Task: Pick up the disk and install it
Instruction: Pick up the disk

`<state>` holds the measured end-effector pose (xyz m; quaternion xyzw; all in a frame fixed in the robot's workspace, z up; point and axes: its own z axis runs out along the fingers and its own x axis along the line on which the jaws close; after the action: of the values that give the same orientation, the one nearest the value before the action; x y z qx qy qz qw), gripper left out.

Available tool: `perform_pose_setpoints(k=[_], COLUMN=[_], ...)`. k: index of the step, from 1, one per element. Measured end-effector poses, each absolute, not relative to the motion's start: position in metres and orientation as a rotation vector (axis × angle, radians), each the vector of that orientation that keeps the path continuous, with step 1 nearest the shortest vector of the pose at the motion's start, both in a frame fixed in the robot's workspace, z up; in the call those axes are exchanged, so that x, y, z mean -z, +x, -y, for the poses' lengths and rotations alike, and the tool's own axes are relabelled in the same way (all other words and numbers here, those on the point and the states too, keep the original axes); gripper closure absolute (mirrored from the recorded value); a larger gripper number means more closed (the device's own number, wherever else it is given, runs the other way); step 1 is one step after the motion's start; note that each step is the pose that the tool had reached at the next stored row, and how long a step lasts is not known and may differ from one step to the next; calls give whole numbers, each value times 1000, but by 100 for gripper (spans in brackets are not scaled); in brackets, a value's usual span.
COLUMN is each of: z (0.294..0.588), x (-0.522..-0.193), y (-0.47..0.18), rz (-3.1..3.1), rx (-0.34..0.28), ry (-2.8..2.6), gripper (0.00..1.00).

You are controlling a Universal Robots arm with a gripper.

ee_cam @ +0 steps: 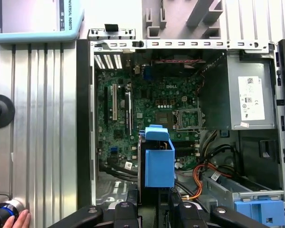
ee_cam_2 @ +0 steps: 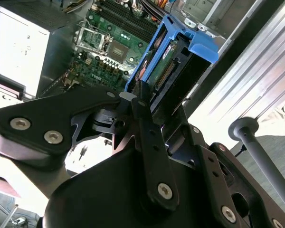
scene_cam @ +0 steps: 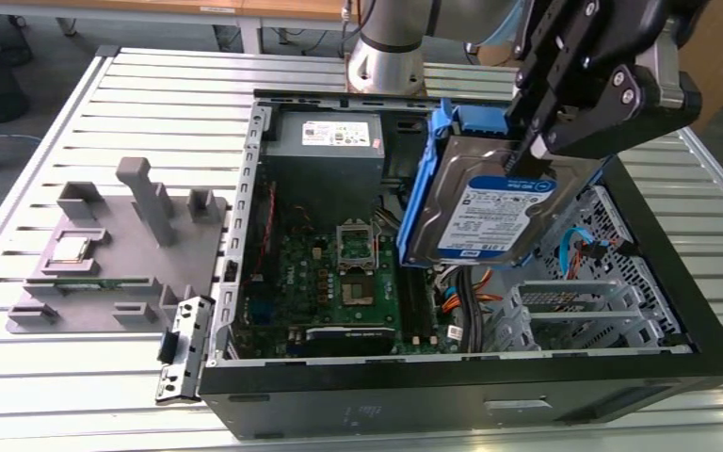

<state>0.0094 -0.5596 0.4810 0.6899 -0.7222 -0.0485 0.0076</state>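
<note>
Well away from the gripper (scene_cam: 527,155), toward the exterior view's left, a grey fixture (scene_cam: 110,245) is being borne by the slatted table (scene_cam: 35,377). Nearer the gripper, the open case (scene_cam: 462,395) is being shown lying on its side. Its board (scene_cam: 336,282) is lying below the gripper and off to that same side. The supply (scene_cam: 328,137) is being seated beyond the board, against the case's far wall. The disk (scene_cam: 488,212) is being held in the air by the gripper, whose fingers are being clenched on its upper edge. It is being kept tilted, label outward, over the case's interior, and it appears clear of the board. In both wrist views the disk (ee_cam_2: 173,61) (ee_cam: 159,159) is being seen end-on, its blue carrier pointing away from the gripper (ee_cam_2: 159,107) and down toward the case. Just below the disk, orange cables (scene_cam: 474,299) are being glimpsed. Lower than the gripper, toward the exterior view's right, a metal cage (scene_cam: 587,301) is being shown inside the case.
</note>
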Motion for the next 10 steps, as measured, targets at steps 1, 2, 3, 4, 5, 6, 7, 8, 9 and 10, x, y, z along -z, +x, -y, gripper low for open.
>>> perform_pose_setpoints(k=[1, 2, 3, 4, 5, 6, 7, 8, 9, 10], z=[561, 563, 565, 566, 568, 570, 571, 573, 575, 576], x=[-481, -481, -481, -481, -481, -481, -481, -481, -481, -481], y=[9, 9, 9, 10, 10, 10, 10, 10, 10, 10], rz=[2258, 2258, 2258, 2258, 2258, 2258, 2259, 2259, 2259, 2259], rx=[152, 152, 152, 152, 152, 152, 152, 153, 153, 153], ry=[2157, 2157, 2157, 2157, 2157, 2157, 2157, 2157, 2157, 2157], gripper=[65, 65, 65, 65, 65, 65, 65, 65, 65, 65])
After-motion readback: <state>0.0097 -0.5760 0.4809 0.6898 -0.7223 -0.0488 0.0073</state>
